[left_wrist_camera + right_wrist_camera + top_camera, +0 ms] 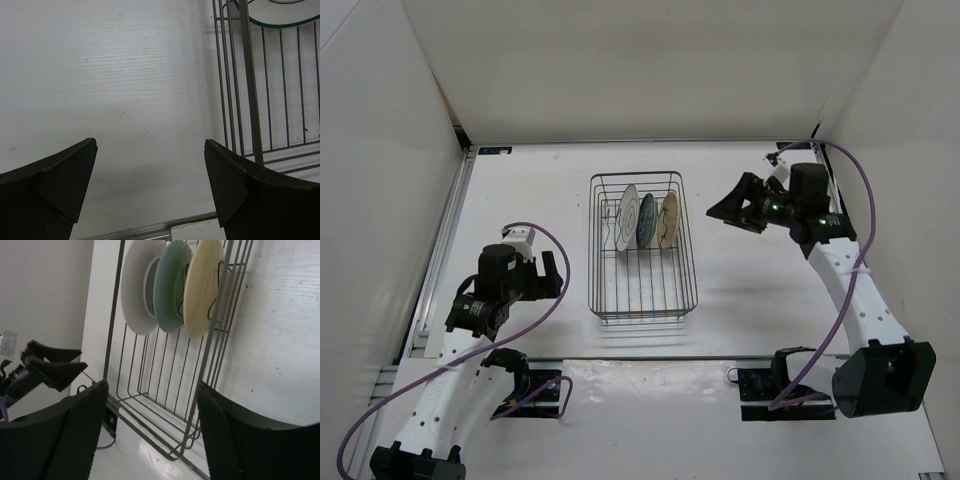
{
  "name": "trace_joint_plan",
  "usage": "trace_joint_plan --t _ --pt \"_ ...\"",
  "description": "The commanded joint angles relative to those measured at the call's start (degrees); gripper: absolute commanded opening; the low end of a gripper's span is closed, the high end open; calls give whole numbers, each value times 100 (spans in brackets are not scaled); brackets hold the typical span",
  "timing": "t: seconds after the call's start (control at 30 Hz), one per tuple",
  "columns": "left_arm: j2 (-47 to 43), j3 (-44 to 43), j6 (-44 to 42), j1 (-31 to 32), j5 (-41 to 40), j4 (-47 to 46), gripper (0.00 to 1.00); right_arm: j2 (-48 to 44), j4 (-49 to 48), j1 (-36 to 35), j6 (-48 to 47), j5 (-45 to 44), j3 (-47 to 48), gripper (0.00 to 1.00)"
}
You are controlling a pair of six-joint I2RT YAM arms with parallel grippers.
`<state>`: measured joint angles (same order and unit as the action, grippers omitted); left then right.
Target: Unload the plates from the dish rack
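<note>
1. The rack [645, 318] sits at the centre of the overhead view on the white table [520, 190], its long side running from top to bottom of the frame.
2. Three plates stand on edge side by side in the upper half of the rack. From picture-left to picture-right they are the white plate [627, 218], the teal plate [646, 221] and the tan plate [668, 219].
3. The left gripper [556, 273] is at the lower left of the overhead view, near the rack's left side but apart from it. It points toward the rack.
4. In the left wrist view the left gripper [150, 145] has its jaws spread wide with only bare table between them. The rack's wires [250, 100] fill the right edge of that frame.
5. The right gripper [725, 210] is at the upper right of the overhead view, clear of the rack's right side and level with the plates. It points toward them.
6. In the right wrist view the right gripper [152, 387] is spread wide and holds nothing. The rack [150, 420] lies beyond its jaws.
7. At the top of that view the white plate [137, 295], teal plate [167, 295] and tan plate [200, 290] overlap, with the tan one nearest the camera.
</note>
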<state>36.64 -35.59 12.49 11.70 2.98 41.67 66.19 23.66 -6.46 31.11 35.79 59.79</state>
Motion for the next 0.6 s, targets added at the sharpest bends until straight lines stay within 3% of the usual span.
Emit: trace_joint_plan --t 0.0,0.17,0.33,0.57 --pt "-52 -123 -10 69 -26 34 99 121 -205 -470 -228 -1062 682 72" --pt "-26 -123 -10 86 62 43 99 981 42 -1225 -501 -2021 1280 64" --pt "-43 -123 -27 86 9 52 99 1747 243 -1866 -729 -3137 1799 62" --pt "-35 -97 -36 69 -8 52 99 2924 710 -2246 -976 -4185 2677 58"
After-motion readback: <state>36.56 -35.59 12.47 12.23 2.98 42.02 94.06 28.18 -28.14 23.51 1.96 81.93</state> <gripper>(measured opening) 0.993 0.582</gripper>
